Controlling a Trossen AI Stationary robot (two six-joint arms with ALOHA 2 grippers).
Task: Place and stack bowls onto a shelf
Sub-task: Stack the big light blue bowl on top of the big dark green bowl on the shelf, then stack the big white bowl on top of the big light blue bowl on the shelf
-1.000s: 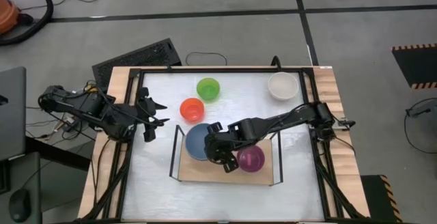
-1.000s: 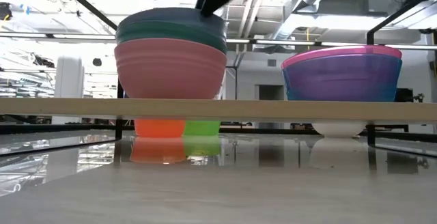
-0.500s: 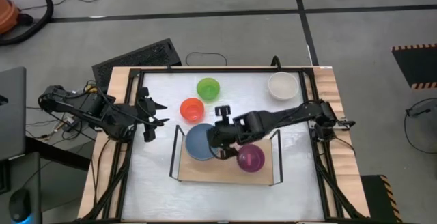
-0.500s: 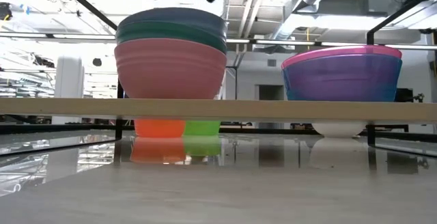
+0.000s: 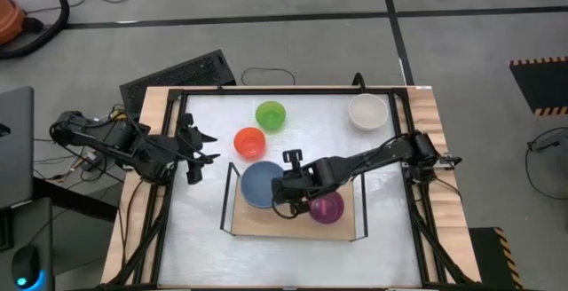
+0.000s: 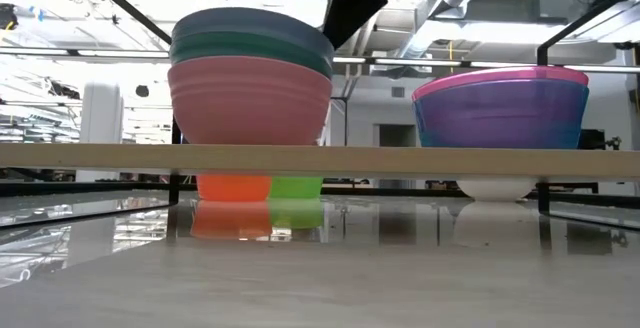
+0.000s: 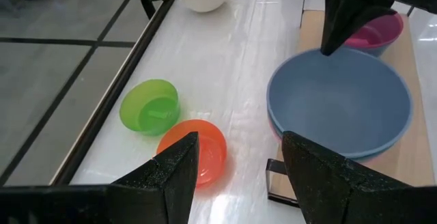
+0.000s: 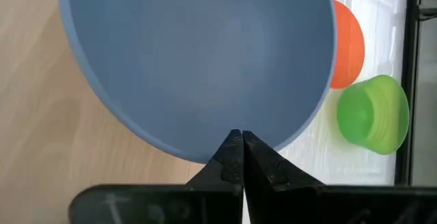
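Your light-wood shelf (image 5: 266,223) lies at the near middle of the white table (image 5: 373,247), carrying a stack of blue (image 5: 257,183) over teal (image 6: 250,50) over pink bowl (image 6: 250,98) at one end and a magenta-over-purple pair (image 5: 326,206) at the other. The orange (image 5: 250,141), green (image 5: 271,114) and white bowl (image 5: 367,111) sit off the shelf on the tabletop behind it. Your right gripper (image 8: 237,145) hangs just above the blue bowl's rim with fingers pinched together on nothing, while your left gripper (image 7: 239,159) waits at the table's left edge, fingers parted and empty.
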